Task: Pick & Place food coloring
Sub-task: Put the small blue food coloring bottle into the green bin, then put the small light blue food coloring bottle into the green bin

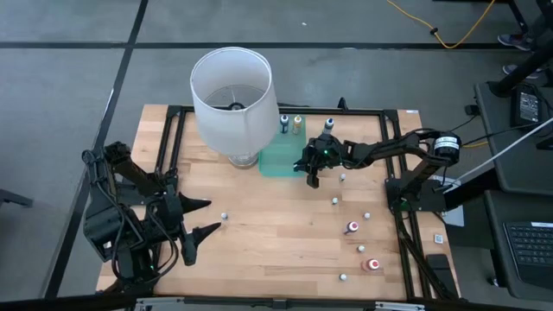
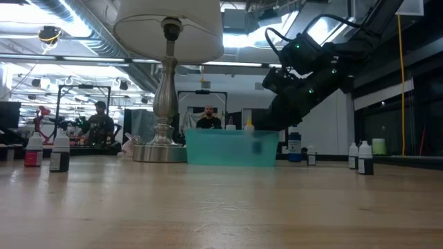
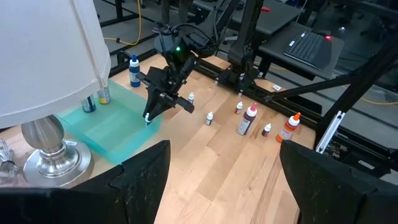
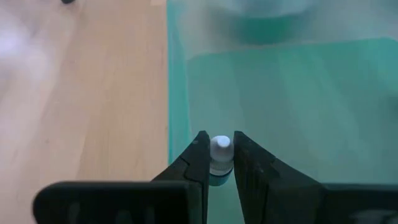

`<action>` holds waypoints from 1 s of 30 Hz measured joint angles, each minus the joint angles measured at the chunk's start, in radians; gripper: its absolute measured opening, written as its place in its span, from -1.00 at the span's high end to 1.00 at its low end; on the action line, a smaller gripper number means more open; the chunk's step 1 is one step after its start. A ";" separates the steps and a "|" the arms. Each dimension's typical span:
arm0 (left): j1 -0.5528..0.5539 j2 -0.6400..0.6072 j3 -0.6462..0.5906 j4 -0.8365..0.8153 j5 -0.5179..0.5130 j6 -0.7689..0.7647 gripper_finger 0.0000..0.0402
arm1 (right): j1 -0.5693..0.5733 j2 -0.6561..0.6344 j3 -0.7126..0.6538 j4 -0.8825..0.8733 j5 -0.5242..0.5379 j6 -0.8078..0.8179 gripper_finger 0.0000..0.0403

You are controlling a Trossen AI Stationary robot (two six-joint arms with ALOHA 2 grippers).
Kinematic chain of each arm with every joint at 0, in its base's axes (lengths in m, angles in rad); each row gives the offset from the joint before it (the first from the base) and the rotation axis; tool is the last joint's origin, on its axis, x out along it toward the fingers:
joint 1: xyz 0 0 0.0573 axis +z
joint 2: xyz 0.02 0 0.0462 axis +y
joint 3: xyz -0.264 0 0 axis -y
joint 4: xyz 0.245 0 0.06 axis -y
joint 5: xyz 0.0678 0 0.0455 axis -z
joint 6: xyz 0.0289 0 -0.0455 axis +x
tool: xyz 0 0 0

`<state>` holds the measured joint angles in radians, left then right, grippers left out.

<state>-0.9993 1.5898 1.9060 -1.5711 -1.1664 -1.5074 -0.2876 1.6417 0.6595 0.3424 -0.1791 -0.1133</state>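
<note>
One bottle [image 4: 221, 154] sits pinched in my right hand [image 4: 220, 163] inside the tray's [image 4: 298, 106] front right corner; released now, it would stay in the tray.

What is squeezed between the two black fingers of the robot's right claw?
The right wrist view shows a tiny white-capped food coloring bottle pinched in the right gripper, over the floor of the translucent green rectangular tray.

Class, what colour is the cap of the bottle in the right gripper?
White; the cap shows best in the right wrist view.
</note>
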 joint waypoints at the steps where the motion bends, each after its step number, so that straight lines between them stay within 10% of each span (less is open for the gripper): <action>1: 0.000 0.000 0.000 0.000 0.000 0.000 -0.47 | 0.001 0.000 0.000 -0.001 0.003 -0.001 0.69; 30: 0.000 -0.010 0.000 0.000 -0.015 0.037 -0.47 | 0.002 0.001 0.120 -0.111 0.013 0.013 0.48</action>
<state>-0.9997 1.5800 1.9060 -1.5711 -1.1818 -1.4709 -0.2852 1.6424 0.7794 0.2314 -0.1658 -0.1000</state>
